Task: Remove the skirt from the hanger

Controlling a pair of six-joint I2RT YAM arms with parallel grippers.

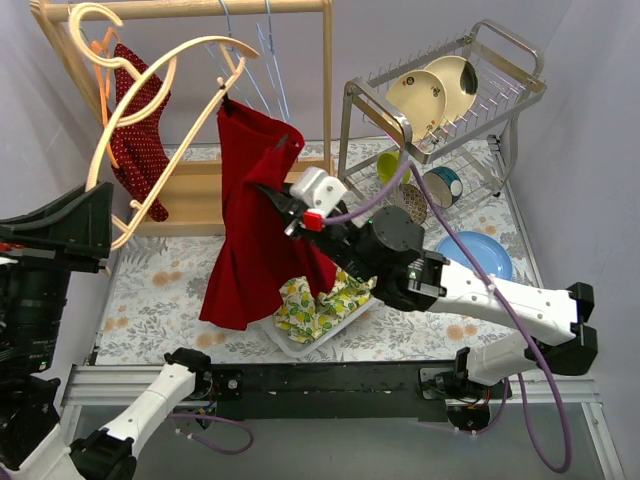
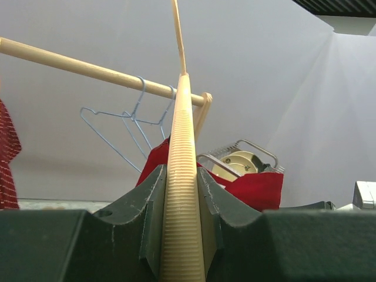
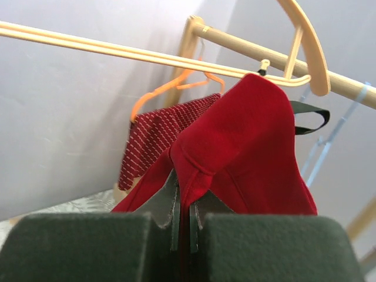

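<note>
The red skirt hangs from a clip on one end of a cream hanger, which is held tilted in the air in front of the wooden rack. My left gripper is shut on the hanger's ribbed lower arm, and the skirt shows beyond my left gripper. My right gripper is shut on a fold of the skirt's cloth. In the right wrist view the red cloth is pinched in my right gripper, below the hanger's clip and hook.
A wooden clothes rack carries blue wire hangers and a red dotted garment on an orange hanger. A white tray with a yellow patterned cloth lies under the skirt. A dish rack, bowls and a blue plate stand at the right.
</note>
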